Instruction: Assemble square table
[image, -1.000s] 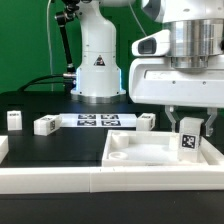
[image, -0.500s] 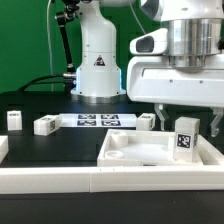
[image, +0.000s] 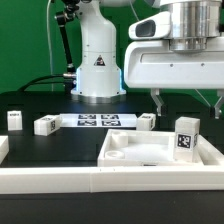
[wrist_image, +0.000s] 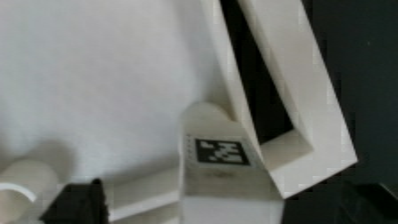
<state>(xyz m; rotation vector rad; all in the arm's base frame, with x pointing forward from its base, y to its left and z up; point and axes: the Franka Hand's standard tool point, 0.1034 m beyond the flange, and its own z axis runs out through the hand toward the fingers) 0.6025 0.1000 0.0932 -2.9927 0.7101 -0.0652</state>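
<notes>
My gripper hangs just above the square tabletop. Its two fingers are spread wide, with nothing between them. Right under it a white leg stands upright inside a corner of the tabletop, its tag facing out. My wrist camera sees that leg close beside the tabletop's raised rim. A second leg lies just behind the tabletop. A third leg and a fourth leg lie well away from it on the black table.

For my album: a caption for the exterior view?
Open claw hovers above a tagged leg standing on the white tabletop.
</notes>
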